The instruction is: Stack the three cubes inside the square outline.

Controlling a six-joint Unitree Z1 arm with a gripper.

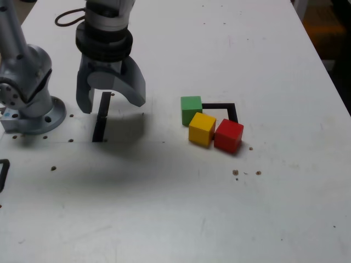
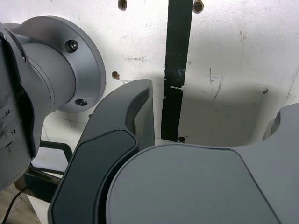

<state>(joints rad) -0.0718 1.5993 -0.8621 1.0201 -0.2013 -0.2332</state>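
Three small cubes sit close together right of centre in the exterior view: green [image 1: 191, 108], yellow [image 1: 202, 128] and red [image 1: 228, 135]. They crowd the near and left sides of the square outline [image 1: 229, 108], a black tape frame whose far and right sides show. The yellow cube touches both the green and the red one. My gripper [image 1: 111, 104] hangs well to the exterior view's left of them, pointing down above the table, jaws wide open and empty. In the wrist view my gripper [image 2: 212, 105] shows its dark fingers [image 2: 133, 105] spread over bare table; no cube appears there.
A straight black tape strip [image 1: 101, 119] [image 2: 175, 70] lies under the gripper. The arm's grey base [image 1: 30, 93] [image 2: 51, 65] stands at the exterior view's left. Small holes and specks dot the white table [image 1: 175, 208]. A black cable [image 1: 67, 18] loops at the far left.
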